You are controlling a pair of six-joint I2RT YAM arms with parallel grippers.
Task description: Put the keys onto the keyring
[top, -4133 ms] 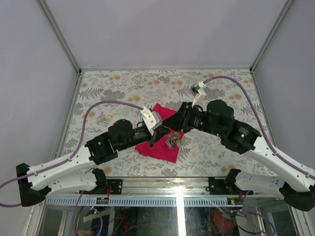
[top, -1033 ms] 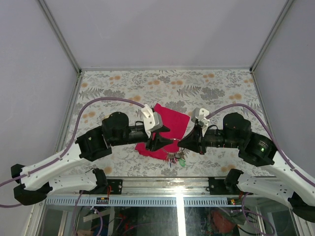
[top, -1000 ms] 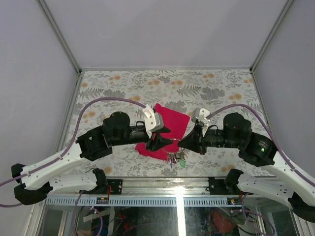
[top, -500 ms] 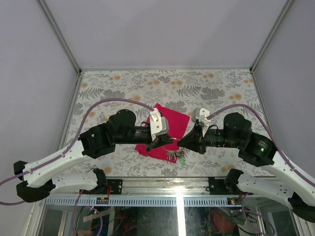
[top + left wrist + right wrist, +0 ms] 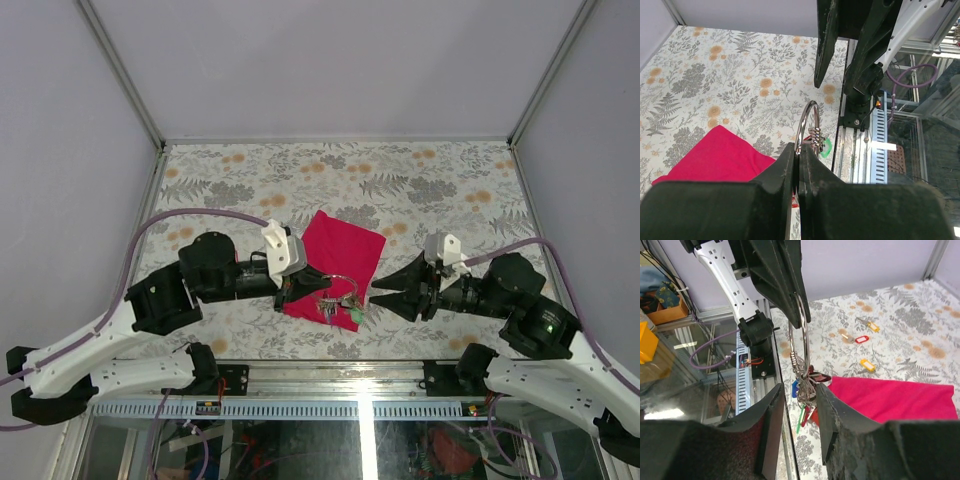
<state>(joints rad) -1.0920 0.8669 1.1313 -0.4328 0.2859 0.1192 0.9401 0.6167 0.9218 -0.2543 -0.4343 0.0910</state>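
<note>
- My left hand point(image 5: 797, 150) has its fingers pressed together on the ring point(image 5: 807, 122). It pinches the wire at one edge and holds the ring up off the surface point(image 5: 430, 190).
- The ring stands on edge between my two hands, over the near part of the cloth point(image 5: 338, 250).
- A bunch point(image 5: 806, 382) of keys with green, blue and red tags hangs from the ring's low side.
- My right hand point(image 5: 385, 286) is spread, with its fingers pointing at the ring. The bunch is just ahead of the tips, and I cannot tell whether they touch it.
- Three loose keys point(image 5: 860, 338), yellow and red, lie on the surface to the left of the cloth, well apart from the ring. They are too small for me to make out more.
</note>
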